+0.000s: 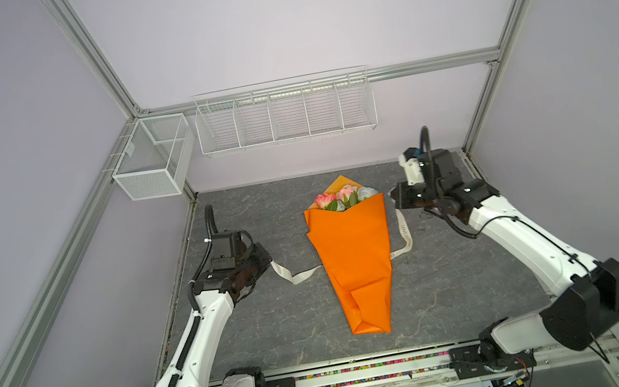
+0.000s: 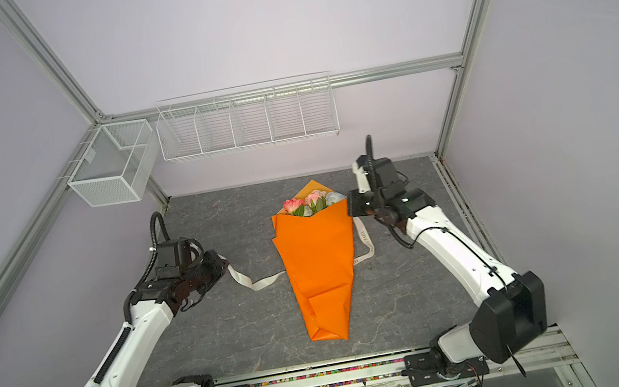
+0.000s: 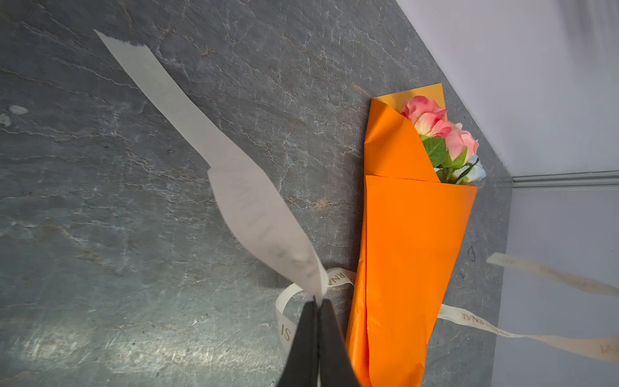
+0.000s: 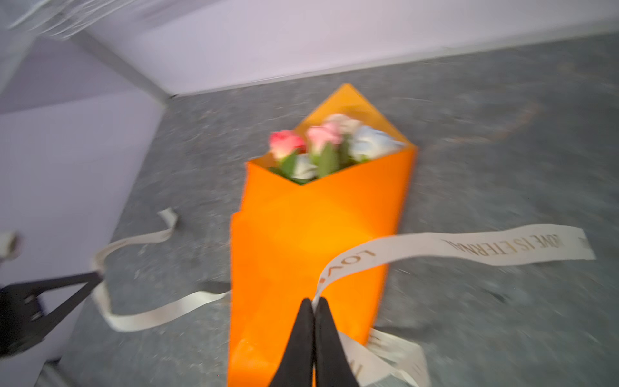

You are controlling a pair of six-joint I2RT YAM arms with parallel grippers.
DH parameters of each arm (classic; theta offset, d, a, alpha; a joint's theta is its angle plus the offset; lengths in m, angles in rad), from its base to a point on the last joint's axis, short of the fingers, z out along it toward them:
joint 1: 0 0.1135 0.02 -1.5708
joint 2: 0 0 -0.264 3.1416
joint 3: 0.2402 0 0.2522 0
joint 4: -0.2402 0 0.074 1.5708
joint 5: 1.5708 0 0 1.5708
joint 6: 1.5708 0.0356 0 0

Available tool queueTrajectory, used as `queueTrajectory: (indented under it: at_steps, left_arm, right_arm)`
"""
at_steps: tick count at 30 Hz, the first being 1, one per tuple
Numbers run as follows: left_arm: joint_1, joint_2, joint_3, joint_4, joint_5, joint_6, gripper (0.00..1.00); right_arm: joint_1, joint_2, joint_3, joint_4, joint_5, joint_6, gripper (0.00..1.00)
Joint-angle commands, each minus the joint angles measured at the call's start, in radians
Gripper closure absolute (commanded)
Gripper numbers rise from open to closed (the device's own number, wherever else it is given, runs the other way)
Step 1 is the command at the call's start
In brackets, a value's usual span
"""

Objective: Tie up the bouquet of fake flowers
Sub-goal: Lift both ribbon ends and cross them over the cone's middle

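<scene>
Mid tabletop [image 1: 259, 337], bouquet [image 1: 354, 263] lies flat w/ printed ribbon [image 3: 254, 214] passing under it; left gripper [image 3: 316, 303] & right gripper [image 4: 315, 301] each pinch one end, ready to tie.

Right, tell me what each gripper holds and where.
Both hold the ribbon: the left gripper pinches one strand, the right gripper the other, each leaving a free tail. The bouquet lies unheld.

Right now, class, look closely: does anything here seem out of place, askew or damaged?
Nothing is spilled or broken. The ribbon lies loose under the bouquet, untied, one end pinched by the left gripper, the other by the right gripper. The orange paper is creased near its narrow end.
</scene>
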Motion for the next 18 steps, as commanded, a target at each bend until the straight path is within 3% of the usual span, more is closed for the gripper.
queueTrajectory:
  at_steps: [1, 5, 8, 10, 13, 16, 18]
  left_arm:
    - [-0.009, -0.061, -0.034, 0.031, -0.026, -0.021, 1.00]
    - [-0.010, -0.150, -0.071, 0.024, -0.060, -0.041, 1.00]
    - [-0.010, -0.202, -0.091, 0.019, -0.076, -0.055, 1.00]
    - [-0.010, -0.222, -0.104, 0.022, -0.075, -0.066, 1.00]
    - [-0.010, -0.237, -0.110, 0.030, -0.057, -0.066, 1.00]
    - [-0.012, -0.235, -0.104, 0.069, 0.003, -0.049, 1.00]
    - [-0.020, -0.222, -0.088, 0.093, 0.044, -0.027, 1.00]
  right_arm:
    - [0.181, 0.174, 0.164, -0.047, -0.039, -0.067, 0.93]
    - [0.345, 0.453, 0.509, -0.187, -0.145, -0.107, 0.93]
    - [0.419, 0.566, 0.649, -0.280, -0.130, -0.156, 0.88]
    - [0.421, 0.590, 0.668, -0.321, -0.152, -0.170, 0.68]
    - [0.399, 0.538, 0.603, -0.338, -0.077, -0.173, 0.47]
    - [0.351, 0.397, 0.408, -0.231, -0.077, -0.147, 0.36]
    - [0.307, 0.298, 0.271, -0.150, -0.102, -0.116, 0.34]
